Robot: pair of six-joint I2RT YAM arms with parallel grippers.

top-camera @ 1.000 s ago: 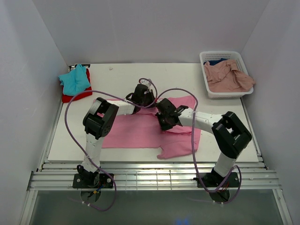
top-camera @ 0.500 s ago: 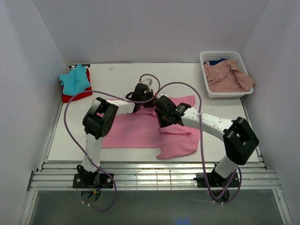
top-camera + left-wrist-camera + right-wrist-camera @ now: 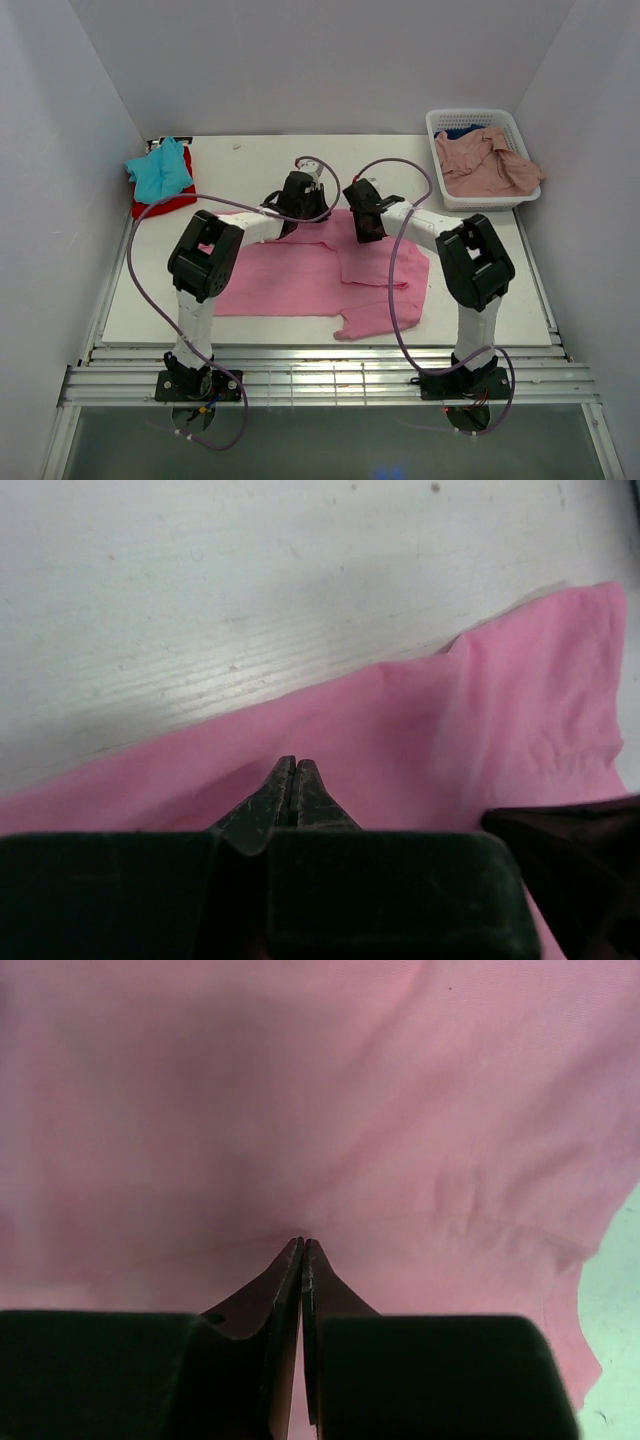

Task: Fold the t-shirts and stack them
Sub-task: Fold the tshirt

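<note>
Top external view has the pink t-shirt point(image 3: 290, 285) spread flat in the middle of the bench point(image 3: 260, 160), one sleeve trailing toward the near edge. The left gripper point(image 3: 290, 770) and right gripper point(image 3: 302, 1250) sit side by side at its far hem. Each is pressed together with smooth cloth under the tips, so neither seems to pinch that edge; they are likely to smooth it out flat. A teal t-shirt point(image 3: 160, 170) lies on a red t-shirt point(image 3: 150, 208) far left, apparently the stack; a salmon t-shirt point(image 3: 485, 165) fills the basket point(image 3: 440, 125) far right.
</note>
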